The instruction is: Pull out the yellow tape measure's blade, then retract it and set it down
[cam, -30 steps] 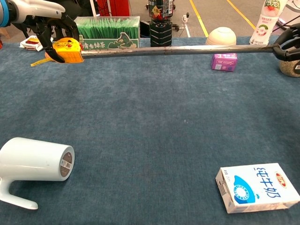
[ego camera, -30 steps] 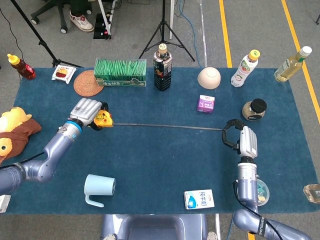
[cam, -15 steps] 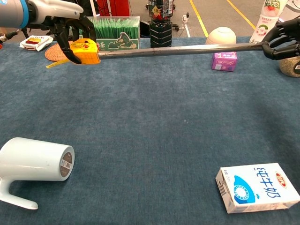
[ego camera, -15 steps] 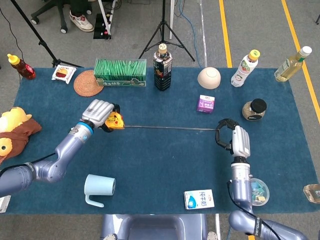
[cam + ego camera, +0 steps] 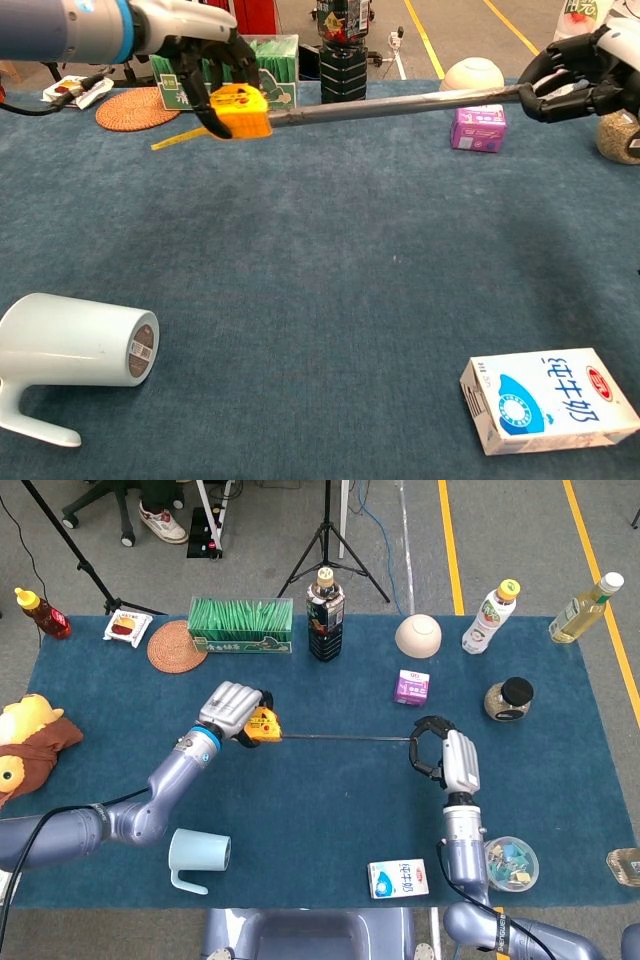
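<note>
The blade (image 5: 345,739) runs from nine to three o'clock, left hand (image 5: 229,711) gripping the case (image 5: 264,725), right hand (image 5: 441,758) pinching its tip.

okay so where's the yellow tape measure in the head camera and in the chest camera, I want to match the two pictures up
Head view: the yellow tape measure sits left of centre, held by the left hand, its blade running right to the right hand.
Chest view: it is upper left, above the cloth, blade running right.
Shared landmark: the purple box, just beyond the blade's right end.
</note>
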Controlling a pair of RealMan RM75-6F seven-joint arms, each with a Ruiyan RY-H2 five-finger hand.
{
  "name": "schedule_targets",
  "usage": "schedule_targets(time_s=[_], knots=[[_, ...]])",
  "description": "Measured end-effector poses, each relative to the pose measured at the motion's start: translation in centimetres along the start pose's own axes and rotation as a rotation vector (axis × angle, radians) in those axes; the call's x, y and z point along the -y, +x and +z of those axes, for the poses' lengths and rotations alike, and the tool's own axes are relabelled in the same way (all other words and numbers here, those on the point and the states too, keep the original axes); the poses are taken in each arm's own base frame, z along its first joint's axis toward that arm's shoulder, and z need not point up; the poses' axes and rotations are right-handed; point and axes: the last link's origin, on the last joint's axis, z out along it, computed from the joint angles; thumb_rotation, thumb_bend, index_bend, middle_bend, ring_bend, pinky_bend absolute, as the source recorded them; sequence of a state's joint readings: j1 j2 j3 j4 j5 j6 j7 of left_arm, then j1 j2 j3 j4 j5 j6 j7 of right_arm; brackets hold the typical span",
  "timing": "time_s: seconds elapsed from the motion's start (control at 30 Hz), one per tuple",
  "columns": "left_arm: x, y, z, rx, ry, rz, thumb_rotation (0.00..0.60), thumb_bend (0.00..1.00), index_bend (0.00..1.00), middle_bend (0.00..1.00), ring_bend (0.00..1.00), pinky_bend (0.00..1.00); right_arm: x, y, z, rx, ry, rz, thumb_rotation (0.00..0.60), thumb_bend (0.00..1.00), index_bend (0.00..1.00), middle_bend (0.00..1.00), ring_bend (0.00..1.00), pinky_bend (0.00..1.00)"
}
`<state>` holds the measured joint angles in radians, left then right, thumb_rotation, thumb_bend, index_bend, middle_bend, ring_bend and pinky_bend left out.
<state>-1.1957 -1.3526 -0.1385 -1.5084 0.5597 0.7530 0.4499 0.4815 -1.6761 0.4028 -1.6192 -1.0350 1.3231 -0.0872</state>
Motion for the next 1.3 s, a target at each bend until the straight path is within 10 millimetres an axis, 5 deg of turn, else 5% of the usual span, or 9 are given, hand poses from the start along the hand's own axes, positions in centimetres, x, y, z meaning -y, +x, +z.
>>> schedule_targets(time_s=[0.3, 0.53, 0.67, 1.3], knots=[[-2.8, 0.4, 1.0, -0.005, -0.025, -0.016, 0.600, 0.24, 0.54, 0.45, 0.39, 0.47, 1.3, -1.7, -0.2, 0.052, 0.033, -0.001, 0.600, 0.51, 0.65, 0.34, 0.28, 0.29], [-3.5, 0.4, 1.2, -0.004, -0.028, -0.007, 0.600, 0.24, 0.54, 0.45, 0.39, 0.47, 1.5, -2.4, -0.3, 0.123, 0.057, -0.018, 0.600, 0.40, 0.23, 0.17, 0.14, 0.18], [-3.4, 0.2, 1.2, -0.001, -0.023, -0.002, 0.600, 0.24, 0.54, 0.45, 0.39, 0.47, 1.5, -2.1, -0.2, 0.146, 0.063, -0.011, 0.600, 0.33, 0.11, 0.13, 0.11, 0.15], [0.1, -1.1, -0.1, 0.018, 0.017, 0.062, 0.600, 0.24, 0.54, 0.45, 0.39, 0.47, 0.0, 0.6, 0.6, 0.087, 0.053, -0.016, 0.600, 0.29, 0.06, 0.12, 0.10, 0.13]])
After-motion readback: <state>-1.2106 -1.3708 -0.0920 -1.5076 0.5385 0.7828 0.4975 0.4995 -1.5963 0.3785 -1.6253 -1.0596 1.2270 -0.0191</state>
